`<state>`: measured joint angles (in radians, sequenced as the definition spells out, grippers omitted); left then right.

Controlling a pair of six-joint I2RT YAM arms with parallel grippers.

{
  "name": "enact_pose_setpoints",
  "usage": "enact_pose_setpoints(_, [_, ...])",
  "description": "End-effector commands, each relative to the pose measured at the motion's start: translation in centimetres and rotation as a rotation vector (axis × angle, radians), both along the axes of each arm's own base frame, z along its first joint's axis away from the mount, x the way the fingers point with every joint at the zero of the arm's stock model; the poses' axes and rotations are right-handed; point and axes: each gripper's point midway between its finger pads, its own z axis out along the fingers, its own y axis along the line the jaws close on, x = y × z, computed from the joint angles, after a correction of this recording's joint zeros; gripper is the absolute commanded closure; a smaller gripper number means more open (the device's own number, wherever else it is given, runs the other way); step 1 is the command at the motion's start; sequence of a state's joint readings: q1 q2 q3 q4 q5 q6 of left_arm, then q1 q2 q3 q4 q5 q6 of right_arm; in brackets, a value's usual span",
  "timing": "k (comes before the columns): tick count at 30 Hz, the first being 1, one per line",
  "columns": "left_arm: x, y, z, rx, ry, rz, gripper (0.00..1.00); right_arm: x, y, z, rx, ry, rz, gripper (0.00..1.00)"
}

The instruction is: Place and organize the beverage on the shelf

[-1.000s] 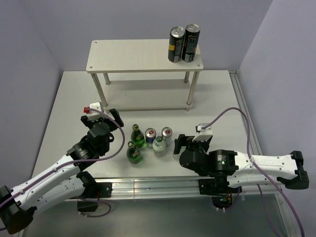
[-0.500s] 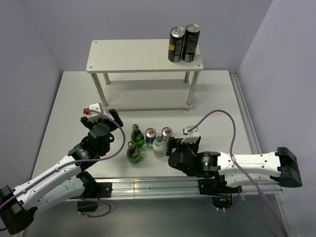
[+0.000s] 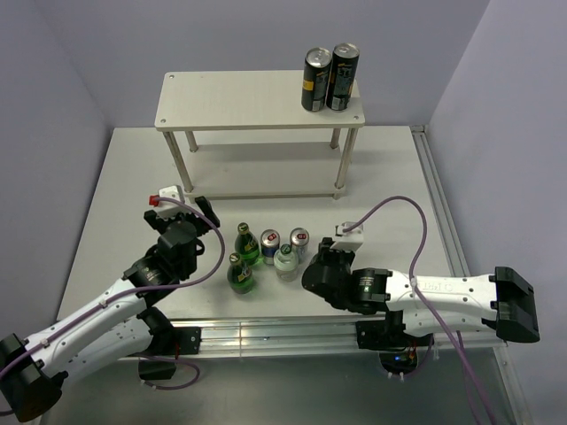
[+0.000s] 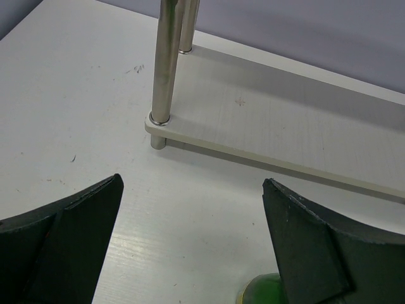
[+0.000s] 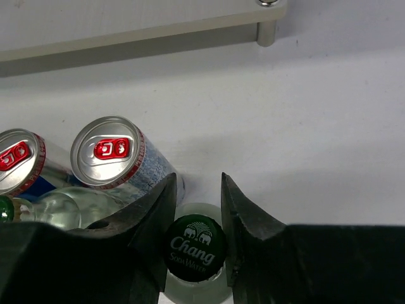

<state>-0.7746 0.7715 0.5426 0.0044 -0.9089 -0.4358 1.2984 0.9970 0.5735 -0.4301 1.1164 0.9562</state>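
White desk [image 3: 133, 177] seen from above, with the two-tier shelf [image 3: 248, 102] at its far side. Two dark tall cans [image 3: 316, 81] stand touching at the right end of the shelf's top board. The drinks to be shelved are bunched on the desk in front of the shelf: two green glass bottles [image 3: 247, 245], two short red-topped cans [image 3: 270, 246] and a clear bottle [image 3: 285, 262]. The left gripper [image 3: 205, 212] hovers left of the bunch. The right gripper [image 3: 321, 264] sits at the bunch's right edge, hiding what it reaches for.

Left wrist view: the left gripper's fingers [image 4: 69, 234] are spread wide with nothing between them. They point toward the shelf's lower board [image 4: 304, 126] and a metal leg [image 4: 166, 63]. A green bottle top [image 4: 262, 291] peeks in at the bottom edge. This arm seems to be waiting its turn.

Right wrist view: the right gripper's fingers [image 5: 155, 215] stand a narrow gap apart, either side of the green cap of a Chang soda water bottle [image 5: 195, 248]. Whether the pads press on it cannot be told. One short red-topped can stands just beside it. This bottle was probably chosen because it is outermost and can be lifted without knocking its neighbours.
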Motion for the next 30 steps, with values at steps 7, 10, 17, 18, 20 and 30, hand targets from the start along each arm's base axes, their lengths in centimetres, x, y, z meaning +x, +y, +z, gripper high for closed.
enact_pose_setpoints(7, [0.0, 0.1, 0.8, -0.054, -0.039, 0.004, 0.01, 0.2, 0.2, 0.6, 0.002, 0.008, -0.034, 1.00])
enact_pose_setpoints(10, [-0.1, 0.2, 0.8, -0.059, -0.042, 0.002, 0.01, 0.5, 0.1, 2.3, -0.004, -0.022, -0.048, 1.00])
enact_pose_setpoints(17, [-0.3, 0.3, 1.2, -0.079, -0.058, -0.003, 0.01, 2.6, 0.3, 6.8, -0.031, -0.093, -0.106, 1.00])
enact_pose_setpoints(18, [-0.3, 0.4, 1.2, -0.080, -0.059, -0.003, 0.01, 3.0, 0.6, 7.3, -0.011, -0.102, -0.112, 1.00])
enact_pose_setpoints(20, [-0.4, 0.4, 1.2, -0.082, -0.060, -0.004, 0.01, 3.9, 0.2, 8.0, -0.037, -0.111, -0.127, 1.00])
enact_pose_setpoints(30, [-0.4, 0.4, 1.2, -0.086, -0.064, -0.006, 0.01, 11.2, -2.0, 12.6, -0.017, -0.179, -0.266, 1.00])
